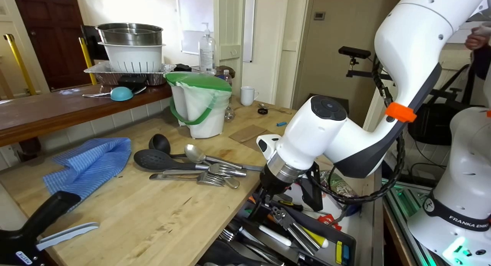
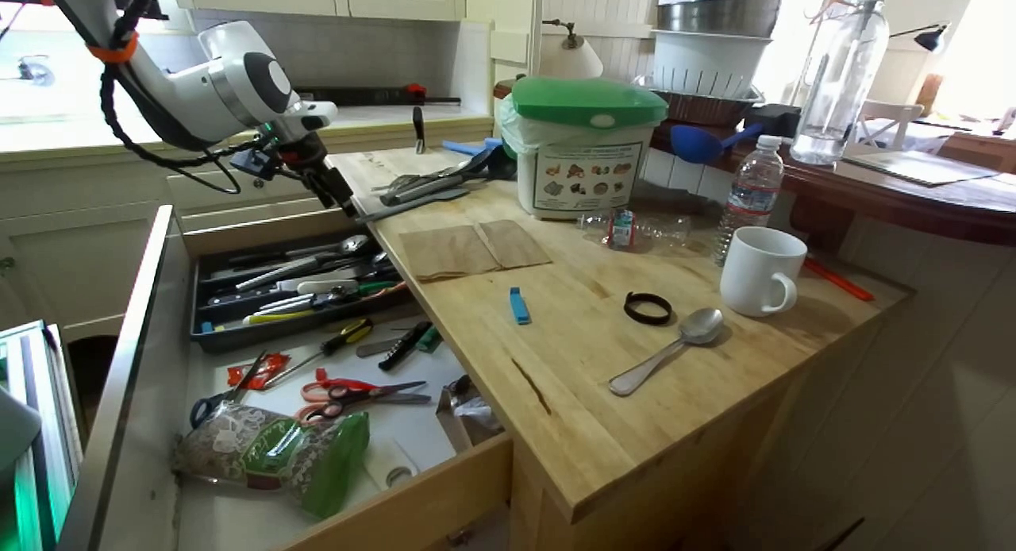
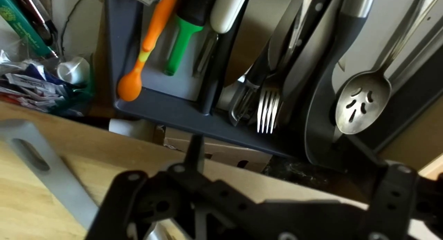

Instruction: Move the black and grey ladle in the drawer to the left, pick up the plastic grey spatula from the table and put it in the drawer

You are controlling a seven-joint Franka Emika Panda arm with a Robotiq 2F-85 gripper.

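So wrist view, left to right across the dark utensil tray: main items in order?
Orange utensil → green handle → white handle → fork → black-and-grey utensil → slotted spoon.

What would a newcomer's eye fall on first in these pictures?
Probably the white robot arm, its open gripper hanging near the edge of the wooden counter at the pulled-out drawer. Next, the white bin with a green lid, standing on the counter in both exterior views. In the wrist view, a bright orange utensil stands out in the drawer's dark tray.
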